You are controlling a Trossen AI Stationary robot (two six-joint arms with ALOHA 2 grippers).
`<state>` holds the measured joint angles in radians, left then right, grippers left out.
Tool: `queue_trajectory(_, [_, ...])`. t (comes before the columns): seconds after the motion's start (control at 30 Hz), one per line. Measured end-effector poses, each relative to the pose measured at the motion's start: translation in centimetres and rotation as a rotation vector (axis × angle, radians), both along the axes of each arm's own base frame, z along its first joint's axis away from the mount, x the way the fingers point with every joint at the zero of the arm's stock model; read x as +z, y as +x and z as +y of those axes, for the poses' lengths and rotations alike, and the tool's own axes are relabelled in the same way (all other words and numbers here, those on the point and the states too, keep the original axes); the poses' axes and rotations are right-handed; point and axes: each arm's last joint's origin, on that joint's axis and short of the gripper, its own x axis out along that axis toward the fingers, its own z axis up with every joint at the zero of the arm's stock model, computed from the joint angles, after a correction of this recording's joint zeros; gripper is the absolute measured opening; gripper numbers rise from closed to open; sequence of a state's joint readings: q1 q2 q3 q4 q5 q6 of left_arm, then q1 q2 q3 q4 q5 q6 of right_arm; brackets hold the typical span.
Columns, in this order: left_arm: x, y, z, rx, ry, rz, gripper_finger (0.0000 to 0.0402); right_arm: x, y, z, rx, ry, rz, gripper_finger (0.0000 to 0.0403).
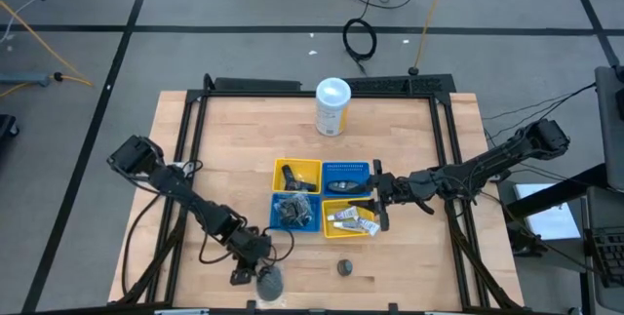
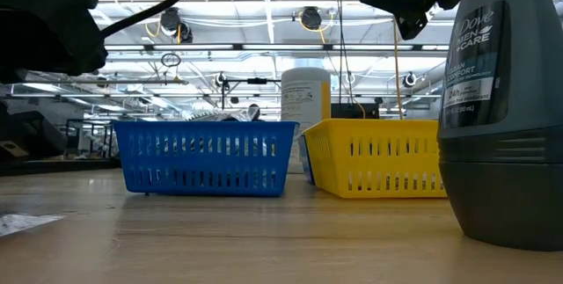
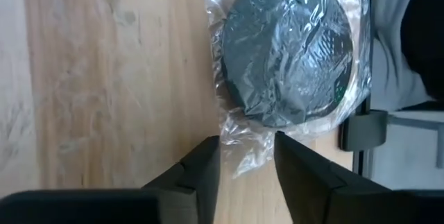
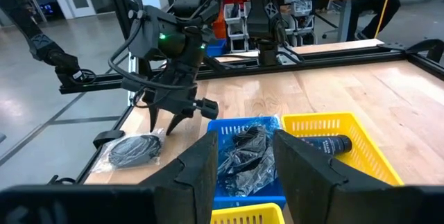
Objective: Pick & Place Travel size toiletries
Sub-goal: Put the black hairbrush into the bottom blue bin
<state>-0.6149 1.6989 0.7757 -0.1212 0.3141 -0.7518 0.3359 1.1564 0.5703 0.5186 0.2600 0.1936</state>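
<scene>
A dark grey mesh puff (image 3: 288, 50) in clear wrap lies flat on the table near its near edge, and also shows in the high view as the puff (image 1: 270, 281). My left gripper (image 3: 246, 151) is open and points down beside it, the wrap's loose edge (image 3: 243, 130) lying between its fingertips. My right gripper (image 1: 378, 198) is open above the near yellow tray (image 1: 351, 219), where white tubes (image 1: 343, 220) lie. The near blue tray (image 4: 243, 151) holds more wrapped puffs. A dark tube (image 4: 322, 143) lies in the far yellow tray. My left gripper comes from above with its open fingers (image 3: 201, 165) on either side of the wrap's loose edge. I cannot tell whether either finger touches the plastic. The puff lies flat on the table.
Four square trays sit together mid-table. The tall white canister (image 1: 332, 106) stands toward the far edge. A grey roll-on bottle (image 2: 501, 108) stands near the near edge, shown in the high view as the bottle (image 1: 344, 267). Bare wood (image 1: 195, 227) lies to both sides.
</scene>
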Motion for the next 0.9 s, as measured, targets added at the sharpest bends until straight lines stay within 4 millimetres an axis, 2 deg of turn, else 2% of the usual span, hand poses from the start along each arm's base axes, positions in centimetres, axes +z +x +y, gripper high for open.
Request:
queue_trajectory(0.1, [0.0,-0.2,-0.2,-0.027,0.006,-0.009,0.0104,0.0,0.0,0.0,0.0,0.0,0.0,0.013])
queue_trajectory(0.27, [-0.2,-0.5,-0.2,-0.053,0.023,0.002,0.0013,0.0,0.0,0.0,0.0,0.0,0.0,0.013])
queue_trajectory(0.67, [0.4,0.0,0.3,-0.055,0.026,-0.052,0.0,0.0,0.0,0.0,0.0,0.0,0.001,0.013])
queue_trajectory(0.9, [4.0,-0.3,0.9,-0.044,0.015,-0.212,0.0,0.0,0.0,0.0,0.0,0.0,0.001,0.013])
